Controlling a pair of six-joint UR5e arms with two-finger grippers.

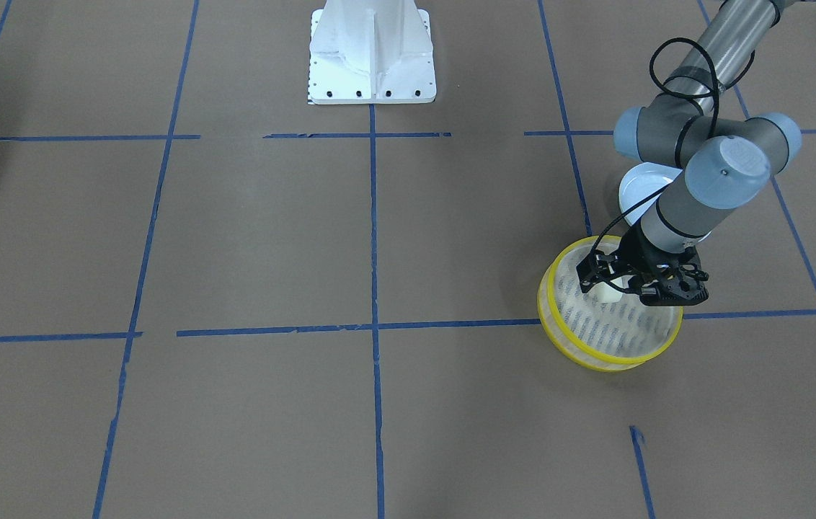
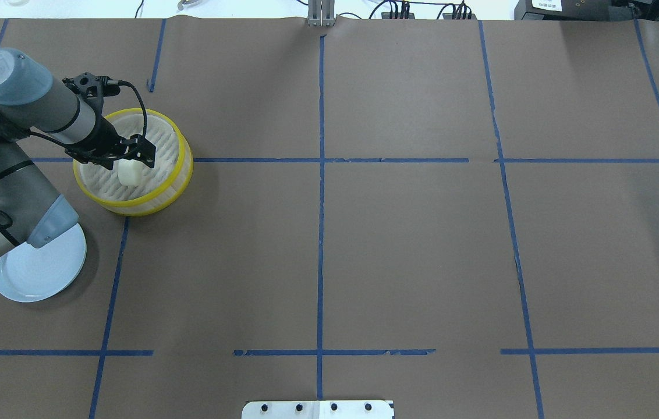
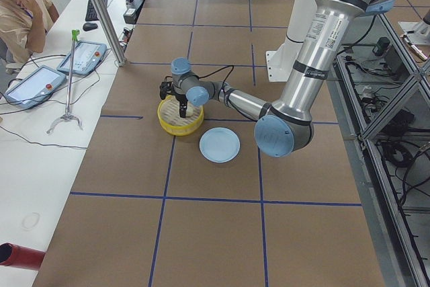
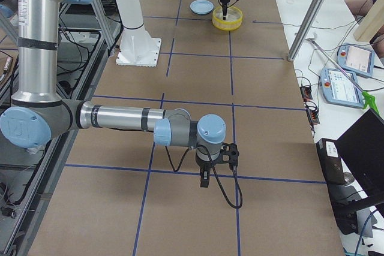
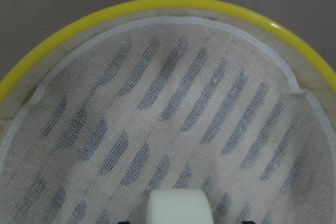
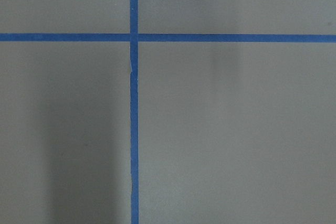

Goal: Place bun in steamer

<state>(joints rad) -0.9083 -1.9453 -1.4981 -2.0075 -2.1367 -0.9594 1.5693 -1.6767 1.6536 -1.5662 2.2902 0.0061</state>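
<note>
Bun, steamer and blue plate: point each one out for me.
bun [image 2: 130, 172], overhead view, middle of its white top.
steamer [image 2: 137, 208], overhead view, yellow rim on the side nearest the camera.
blue plate [image 2: 44, 273], overhead view, bare middle of the plate.

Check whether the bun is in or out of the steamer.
In: the bun is within the yellow rim of the steamer, over its mesh floor. Whether the left gripper grips it, cannot tell.
</note>
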